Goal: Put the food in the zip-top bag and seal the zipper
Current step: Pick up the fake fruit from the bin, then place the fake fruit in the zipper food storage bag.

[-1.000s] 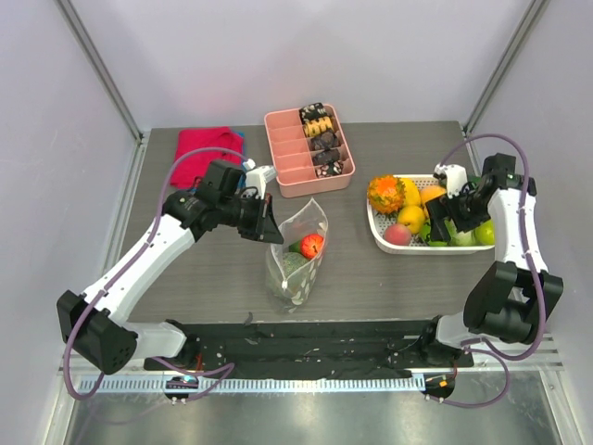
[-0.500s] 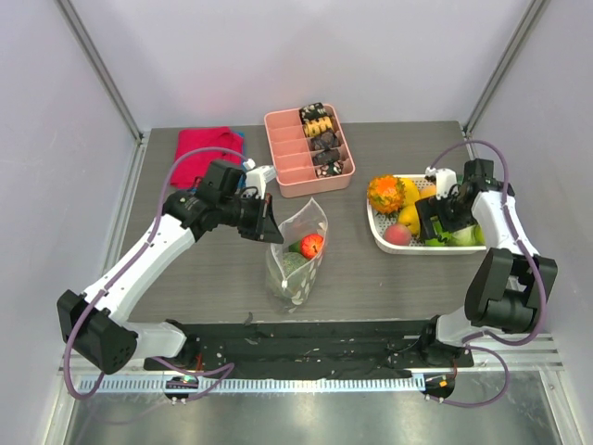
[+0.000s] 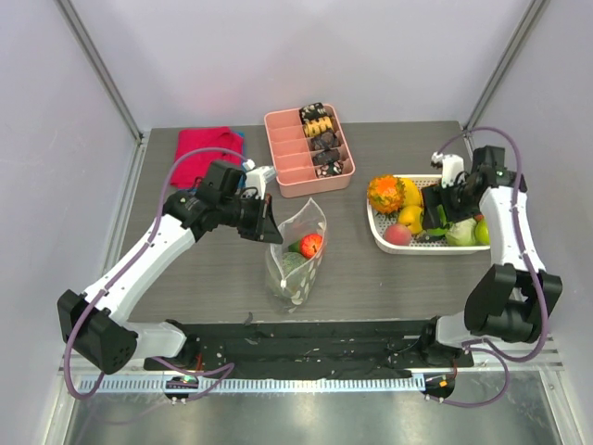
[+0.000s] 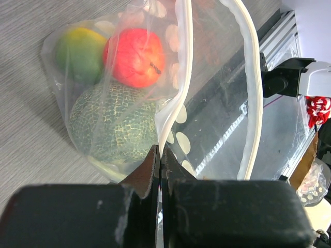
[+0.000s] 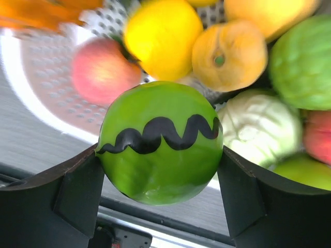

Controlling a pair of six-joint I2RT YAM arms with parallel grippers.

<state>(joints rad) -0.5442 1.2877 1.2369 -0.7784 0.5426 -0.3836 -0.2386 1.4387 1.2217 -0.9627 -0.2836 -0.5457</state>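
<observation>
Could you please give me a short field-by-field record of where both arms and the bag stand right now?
left tool: shut on the rim of the zip-top bag, holding its mouth up
bag contents: red apple, yellow-green fruit, netted melon
zipper: unsealed, mouth gaping
right tool: shut on green toy watermelon, at the white basket
left to do: watermelon into bag, then seal
</observation>
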